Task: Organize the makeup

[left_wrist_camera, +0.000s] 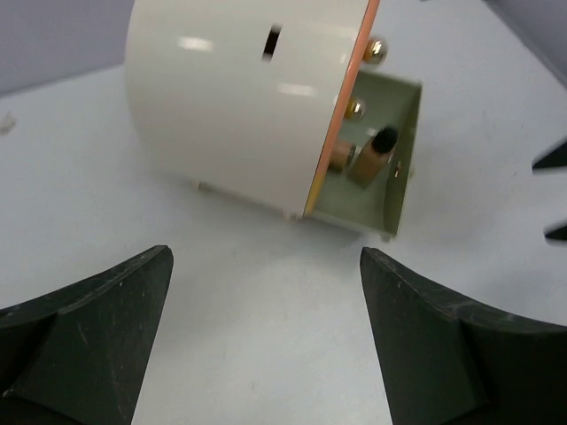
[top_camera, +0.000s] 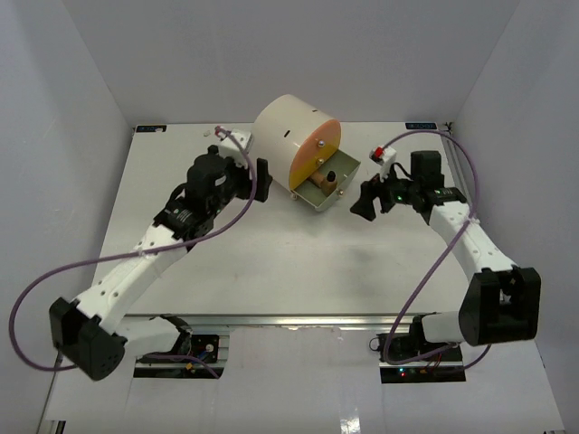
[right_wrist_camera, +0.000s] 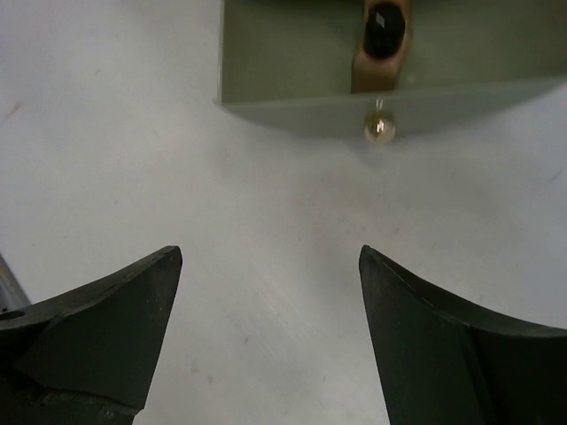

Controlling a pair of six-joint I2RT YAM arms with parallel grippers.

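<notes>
A tan bottle with a black cap (top_camera: 324, 181) lies in the open drawer (top_camera: 336, 192) of the cream cylindrical box (top_camera: 288, 131). In the left wrist view the bottle (left_wrist_camera: 370, 158) lies beside a second tan item (left_wrist_camera: 339, 158) in the drawer. In the right wrist view the bottle (right_wrist_camera: 381, 44) sits just behind the drawer front and its knob (right_wrist_camera: 381, 128). My left gripper (top_camera: 262, 179) is open and empty to the left of the box; it also shows in the left wrist view (left_wrist_camera: 266, 266). My right gripper (top_camera: 365, 199) is open and empty facing the drawer; it also shows in the right wrist view (right_wrist_camera: 270, 266). The jars and compacts are out of view.
The box has an orange-yellow front (top_camera: 317, 149) with round metal knobs (left_wrist_camera: 374, 50). White walls enclose the table on the left, back and right. A small white part with a red top (top_camera: 380, 154) sits by the right wrist.
</notes>
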